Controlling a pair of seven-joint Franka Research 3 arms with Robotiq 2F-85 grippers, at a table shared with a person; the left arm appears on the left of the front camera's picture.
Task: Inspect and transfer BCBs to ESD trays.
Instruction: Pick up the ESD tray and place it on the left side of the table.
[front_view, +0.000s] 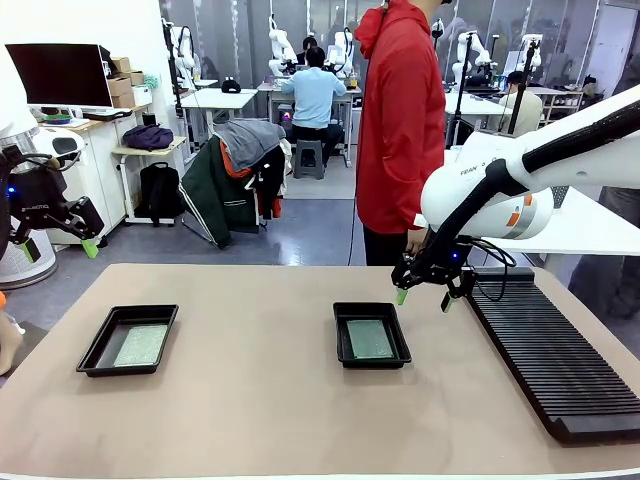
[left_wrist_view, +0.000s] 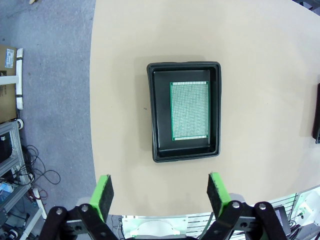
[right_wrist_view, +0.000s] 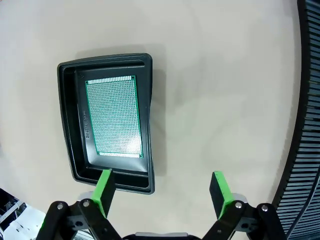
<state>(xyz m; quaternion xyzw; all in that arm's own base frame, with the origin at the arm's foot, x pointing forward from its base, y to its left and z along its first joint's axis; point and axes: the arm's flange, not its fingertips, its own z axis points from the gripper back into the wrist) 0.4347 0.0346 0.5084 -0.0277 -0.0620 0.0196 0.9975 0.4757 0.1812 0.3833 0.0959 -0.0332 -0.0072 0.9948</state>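
Left end effector (front_view: 62, 222): raised at the far left, clear of the surface (front_view: 260, 420), fingers spread wide and holding nothing; you see the same from its wrist view, green pads (left_wrist_view: 104, 192) apart above the left tray (left_wrist_view: 156, 120).

Left tray, one of two ESD trays: glossy black, shallow, flared rim, lying flat near the left edge of the surface. Contents: one BCB (left_wrist_view: 189, 111), flat on the floor, set toward one long wall.

Middle tray (front_view: 371, 335): same pattern, lying near the centre. Contents: one BCB (right_wrist_view: 113, 116), flat on the floor.

Right end effector (front_view: 424, 284): hovering just beyond the far right corner of the middle tray, fingers spread, empty.

Slotted rack (front_view: 555, 355): long, black, ribbed, at the right side of the surface.

Person in red (front_view: 400, 130): standing at the far side, behind the right arm.

Handling, as judged: you can expect each board to be light, thin and stiff, with a perforated face that marks easily. It lies flush in a walled tray, so you have little room; take it by its two long edges, or tip one edge up first.

Count: two end effectors, two trays, two boards, one rack.
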